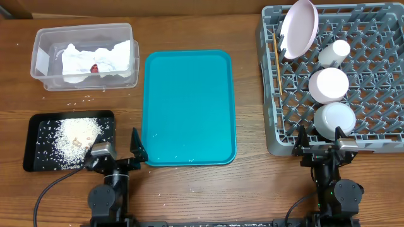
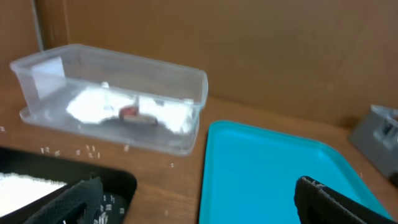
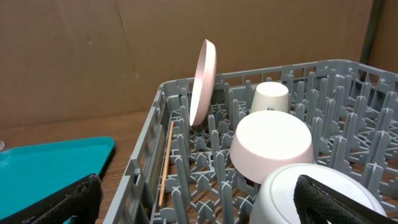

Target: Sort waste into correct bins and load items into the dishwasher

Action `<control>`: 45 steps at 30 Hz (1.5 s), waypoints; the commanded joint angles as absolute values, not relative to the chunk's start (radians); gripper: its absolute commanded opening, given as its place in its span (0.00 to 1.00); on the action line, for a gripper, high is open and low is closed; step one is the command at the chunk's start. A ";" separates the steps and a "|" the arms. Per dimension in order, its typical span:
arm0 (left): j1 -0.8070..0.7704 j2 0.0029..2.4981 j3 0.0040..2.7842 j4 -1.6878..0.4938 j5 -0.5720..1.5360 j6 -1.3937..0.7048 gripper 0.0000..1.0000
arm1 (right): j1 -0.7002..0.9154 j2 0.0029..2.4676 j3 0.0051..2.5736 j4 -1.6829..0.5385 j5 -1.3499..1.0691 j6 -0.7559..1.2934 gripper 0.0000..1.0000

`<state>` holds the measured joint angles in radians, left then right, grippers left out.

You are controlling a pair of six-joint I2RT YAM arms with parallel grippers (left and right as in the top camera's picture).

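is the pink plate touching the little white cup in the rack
Apart. The right wrist view shows grey pegs between the pink plate and white cup.

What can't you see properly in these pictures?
- Red thing in the clear tub: left wrist view, blurry and half under the napkin; no writing readable.
- Chopsticks: right wrist view, thin strip among the rack pegs; one or two, cannot tell.
- Nearest white bowl: right wrist view, cut off by the bottom edge.
- Black tray: left wrist view, mostly below the bottom edge.
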<state>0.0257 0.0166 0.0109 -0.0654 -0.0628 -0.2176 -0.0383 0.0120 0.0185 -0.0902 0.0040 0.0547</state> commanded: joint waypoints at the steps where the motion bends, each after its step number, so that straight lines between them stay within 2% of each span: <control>1: 0.021 0.003 0.005 -0.074 -0.050 -0.151 1.00 | -0.034 0.003 0.008 -0.084 0.005 0.052 1.00; 9: 0.019 0.003 0.005 -0.078 -0.027 -0.089 1.00 | -0.034 0.003 0.008 -0.084 0.005 0.052 1.00; 45: 0.019 0.004 0.005 -0.075 -0.028 -0.089 1.00 | -0.034 0.003 0.008 -0.084 0.005 0.052 1.00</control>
